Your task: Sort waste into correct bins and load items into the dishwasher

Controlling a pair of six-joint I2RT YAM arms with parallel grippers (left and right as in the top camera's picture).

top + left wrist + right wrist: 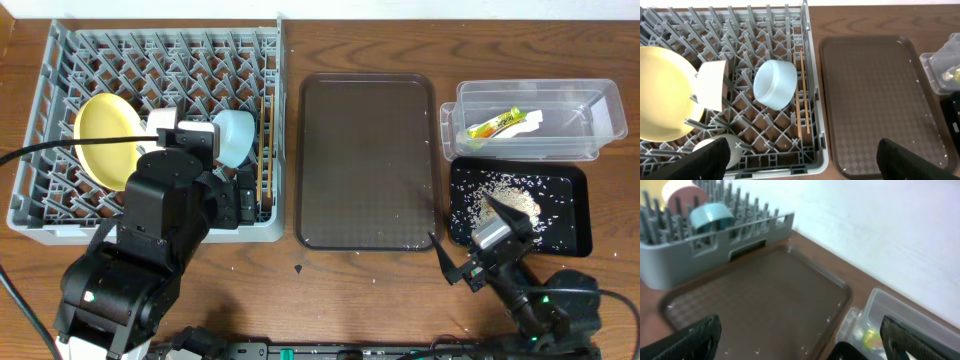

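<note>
The grey dish rack holds the yellow plate, the white bowl, the light-blue bowl and the chopsticks. The clear tub holds the yellow-green wrapper and white paper. Rice scraps lie in the black tray. My left gripper is open and empty above the rack's front right corner. My right gripper is open and empty between the brown tray and the black tray; it also shows in the overhead view.
The brown serving tray lies between rack and bins with a few white specks on it. A pale round thing sits at the rack's front, partly hidden by my left finger. A white wall stands behind the table.
</note>
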